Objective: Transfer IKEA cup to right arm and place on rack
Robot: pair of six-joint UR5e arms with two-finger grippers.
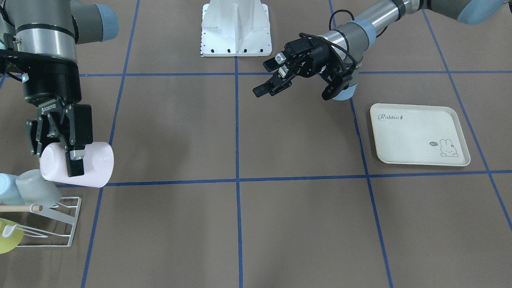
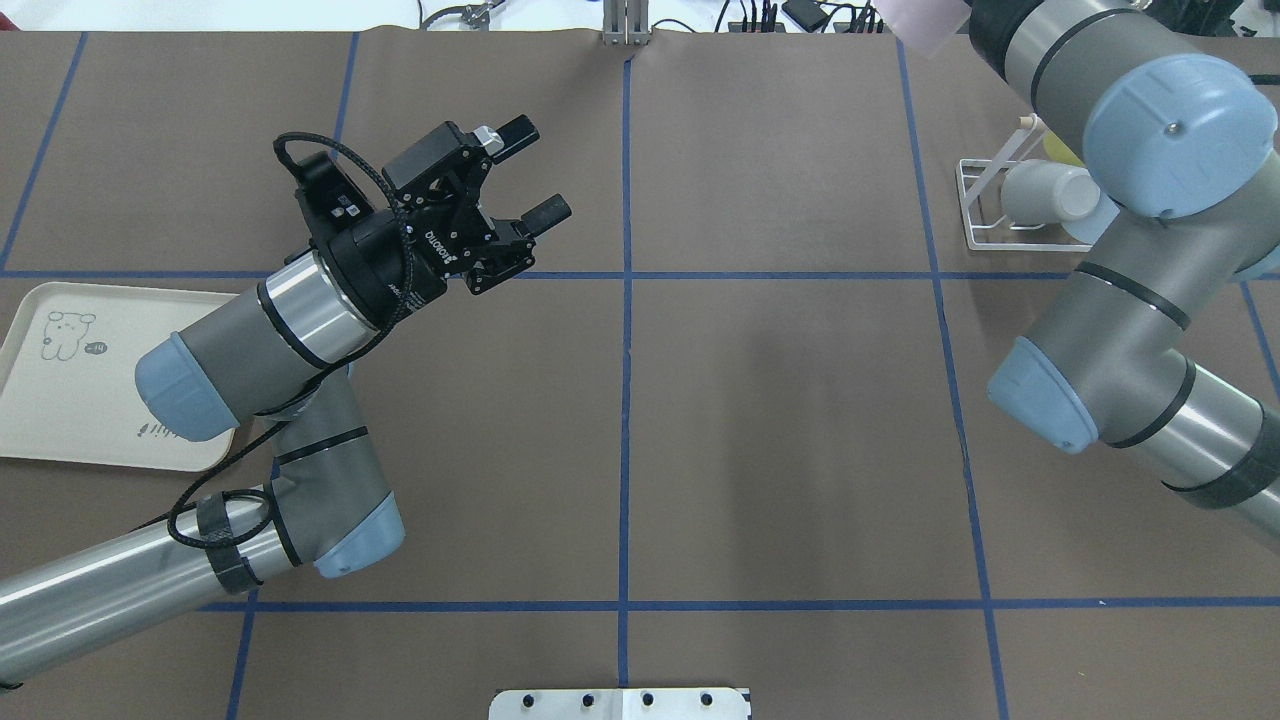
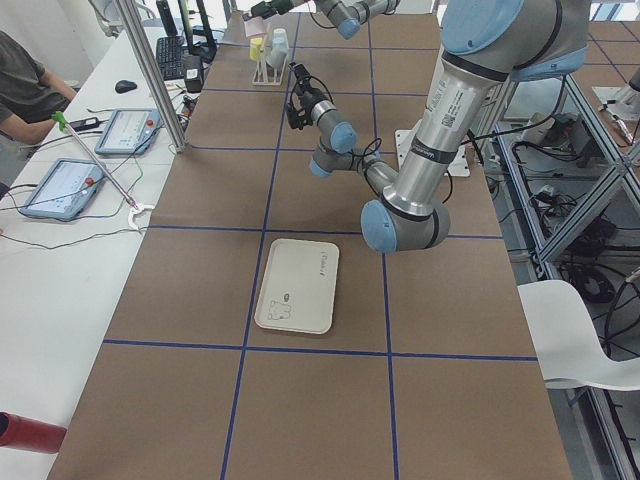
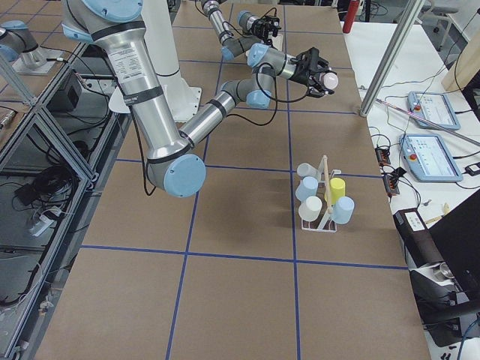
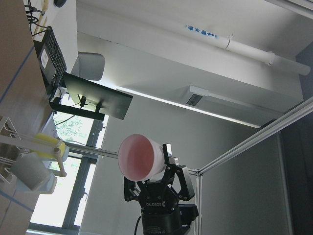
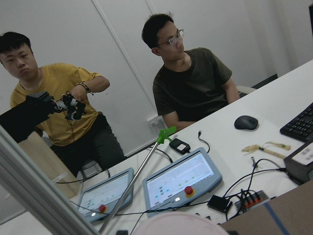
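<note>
Pink IKEA cup [image 1: 96,168] — clamped in right gripper [image 1: 56,154], near rack [image 1: 74,224]. Tip it mouth-down before lowering; left gripper [image 1: 266,78] agape.

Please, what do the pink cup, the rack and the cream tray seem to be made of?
The pink cup: likely plastic, matte, evenly coloured, with a soft sheen. The rack: thin white-coated metal wire, apparently, with a light wooden rod. The cream tray: probably moulded plastic or melamine, matte, with a raised rim and printed rabbit.
</note>
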